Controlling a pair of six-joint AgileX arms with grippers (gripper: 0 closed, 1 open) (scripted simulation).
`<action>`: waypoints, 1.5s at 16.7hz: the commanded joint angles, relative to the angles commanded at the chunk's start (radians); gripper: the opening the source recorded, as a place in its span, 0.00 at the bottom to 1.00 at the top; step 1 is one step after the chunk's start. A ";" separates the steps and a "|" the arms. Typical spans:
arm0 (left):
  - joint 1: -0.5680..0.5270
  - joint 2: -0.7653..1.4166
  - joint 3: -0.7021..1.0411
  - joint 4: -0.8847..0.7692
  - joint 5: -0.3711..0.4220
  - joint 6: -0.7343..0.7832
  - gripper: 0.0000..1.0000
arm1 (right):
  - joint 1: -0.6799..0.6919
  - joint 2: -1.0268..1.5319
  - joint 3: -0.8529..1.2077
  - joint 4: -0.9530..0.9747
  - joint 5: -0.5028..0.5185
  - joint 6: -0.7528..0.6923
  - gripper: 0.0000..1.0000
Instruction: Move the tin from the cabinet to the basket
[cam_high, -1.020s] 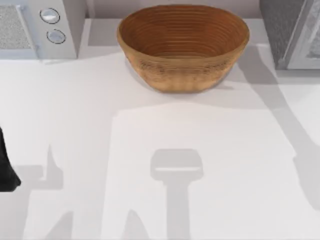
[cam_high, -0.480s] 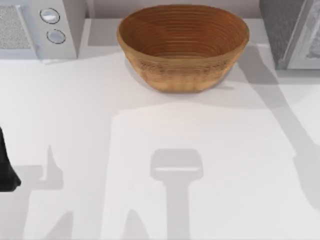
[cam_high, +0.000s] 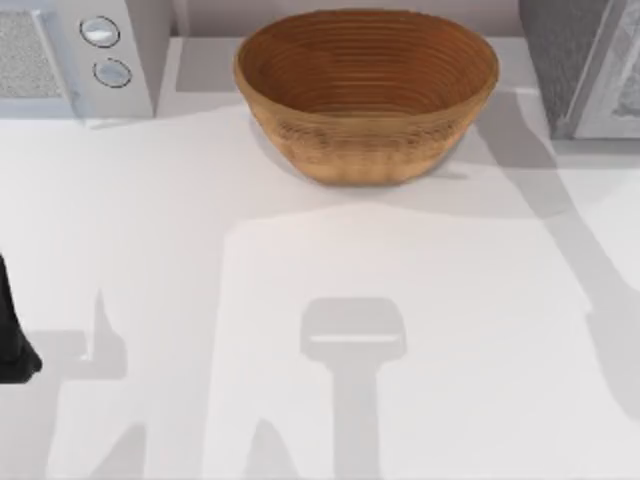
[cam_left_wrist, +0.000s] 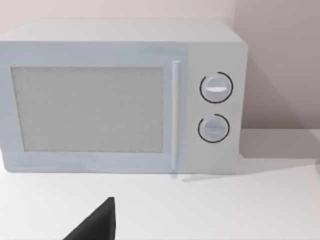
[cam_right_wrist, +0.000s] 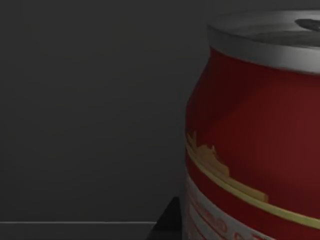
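When viewed from above, showed as a plain white table crossed by soft grey shadows, among them a long band slanting toward the far right corner. Backed onto a pale wall. Held the basket at the far edge near the middle, upright, ringed ridges plain inside. Carried a white appliance in the far left corner, with a speckled door panel, an upright handle and two round knobs stacked one above the other. Had the cabinet in the far right corner, dark speckled side turned toward the basket, paler framed front beside it.

Found the left arm parked at the table's left edge, well apart from the basket, its wrist camera squarely facing the appliance's front. Saw a dark wedge of the left gripper low before the appliance, touching nothing. Could not tell whether open or shut.

Found the tin upright in a dim, grey-walled space, silver lid on top, red side with a gold band very close to the right wrist camera. Saw a dark sliver of the right gripper just beside the tin's base. Could not tell whether closed on the tin or clear of it.
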 joint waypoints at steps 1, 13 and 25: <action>0.000 0.000 0.000 0.000 0.000 0.000 1.00 | 0.000 0.000 0.000 0.000 0.000 0.000 0.00; 0.000 0.000 0.000 0.000 0.000 0.000 1.00 | 0.065 -0.075 -0.008 -0.067 0.064 0.001 0.00; 0.000 0.000 0.000 0.000 0.000 0.000 1.00 | 0.315 -0.374 -0.044 -0.338 0.310 0.001 0.00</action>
